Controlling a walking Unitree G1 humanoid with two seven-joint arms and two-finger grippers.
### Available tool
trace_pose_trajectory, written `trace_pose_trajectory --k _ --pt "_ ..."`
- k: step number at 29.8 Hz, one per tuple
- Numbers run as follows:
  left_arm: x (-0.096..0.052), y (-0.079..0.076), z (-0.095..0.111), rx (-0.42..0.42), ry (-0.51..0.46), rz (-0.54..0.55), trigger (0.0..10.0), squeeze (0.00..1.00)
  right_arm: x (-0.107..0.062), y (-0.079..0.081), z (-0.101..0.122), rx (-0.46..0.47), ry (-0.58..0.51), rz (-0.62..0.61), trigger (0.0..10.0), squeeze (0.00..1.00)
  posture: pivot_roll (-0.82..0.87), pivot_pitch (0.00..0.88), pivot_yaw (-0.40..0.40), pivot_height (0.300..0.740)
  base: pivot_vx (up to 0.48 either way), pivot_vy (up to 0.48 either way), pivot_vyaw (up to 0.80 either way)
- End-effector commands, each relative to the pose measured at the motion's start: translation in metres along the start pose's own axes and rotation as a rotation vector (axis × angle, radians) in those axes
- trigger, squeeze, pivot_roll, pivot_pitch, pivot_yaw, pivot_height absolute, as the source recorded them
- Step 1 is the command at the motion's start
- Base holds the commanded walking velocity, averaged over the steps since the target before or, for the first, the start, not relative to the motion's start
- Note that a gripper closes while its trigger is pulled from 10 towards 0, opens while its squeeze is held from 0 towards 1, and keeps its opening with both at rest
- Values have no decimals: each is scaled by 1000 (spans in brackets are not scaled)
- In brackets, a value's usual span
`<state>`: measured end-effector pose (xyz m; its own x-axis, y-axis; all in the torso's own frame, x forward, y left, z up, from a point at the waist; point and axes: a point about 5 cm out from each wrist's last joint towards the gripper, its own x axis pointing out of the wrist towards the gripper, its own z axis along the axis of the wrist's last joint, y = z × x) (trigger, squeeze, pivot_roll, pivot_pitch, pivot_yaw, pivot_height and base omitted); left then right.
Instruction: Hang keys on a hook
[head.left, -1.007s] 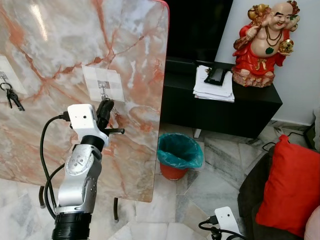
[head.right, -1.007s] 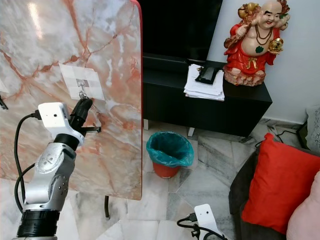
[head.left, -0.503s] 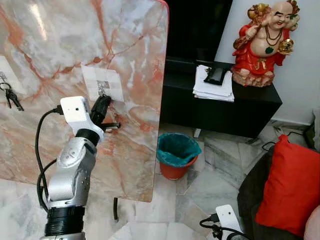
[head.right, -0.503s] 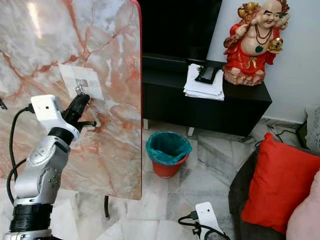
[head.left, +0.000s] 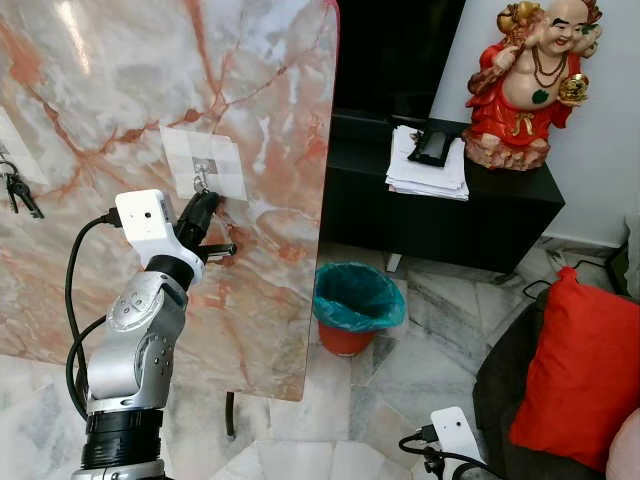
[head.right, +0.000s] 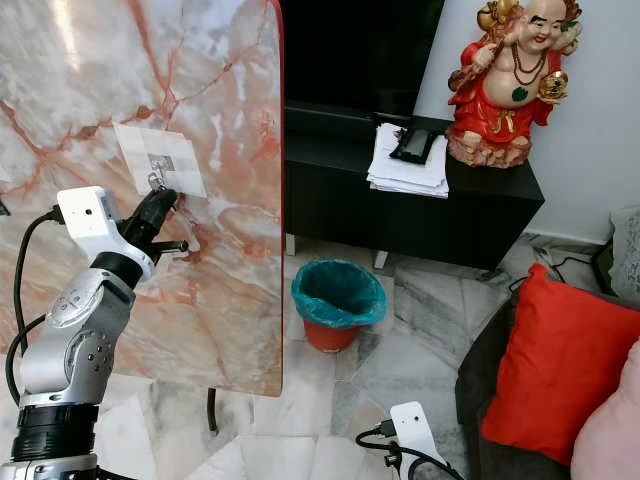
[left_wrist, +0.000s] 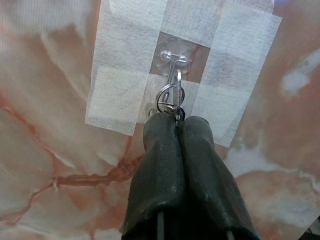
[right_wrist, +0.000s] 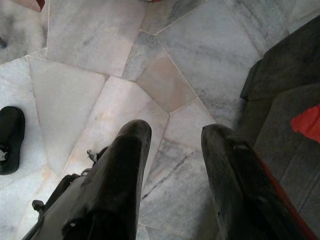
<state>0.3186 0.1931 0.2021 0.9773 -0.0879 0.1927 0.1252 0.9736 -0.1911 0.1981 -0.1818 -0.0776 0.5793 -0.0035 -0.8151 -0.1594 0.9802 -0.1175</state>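
Since the earlier frame, the left gripper (left_wrist: 177, 125) has stayed at the hook (left_wrist: 172, 60). It is clamped on the key ring (left_wrist: 169, 97), which should be released only once seated

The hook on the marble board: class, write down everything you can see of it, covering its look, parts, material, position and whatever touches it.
The hook is small, of clear plastic with a thin metal prong, stuck to the pink-veined marble board under strips of white tape. It sits upright on the board. A silver key ring hangs around its prong, and the left claw, fingers shut, grips that ring just below the hook.
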Motion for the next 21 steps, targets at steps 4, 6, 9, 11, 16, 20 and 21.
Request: trace_pose_trajectory --k 4,6,9,11,16,20,21 --pt "5 -5 10 -13 -18 -45 10000 0 0 -4 1 3 5 -10 10000 0 86 54 -99 740 0 0 0" --pt "6 -7 11 -11 -18 -57 10000 0 0 -4 2 3 3 -9 10000 0 86 54 -99 740 0 0 0" --pt "8 -8 12 3 -12 -72 10000 0 0 -3 2 3 2 -8 10000 0 87 54 -98 740 0 0 0" --pt "8 -9 12 4 -10 -79 10000 0 0 -3 2 4 2 -7 10000 0 87 54 -97 740 0 0 0" --pt "10 -11 14 7 -2 -87 10000 0 0 -3 3 9 0 -4 10000 0 84 55 -97 740 0 0 0" --pt "10 -9 12 15 24 -78 10000 0 0 -3 4 14 -2 -3 10000 0 85 55 -98 740 0 0 0" --pt "9 -9 10 12 37 -79 10000 0 0 -3 4 15 -2 -4 10000 0 85 57 -99 740 0 0 0"
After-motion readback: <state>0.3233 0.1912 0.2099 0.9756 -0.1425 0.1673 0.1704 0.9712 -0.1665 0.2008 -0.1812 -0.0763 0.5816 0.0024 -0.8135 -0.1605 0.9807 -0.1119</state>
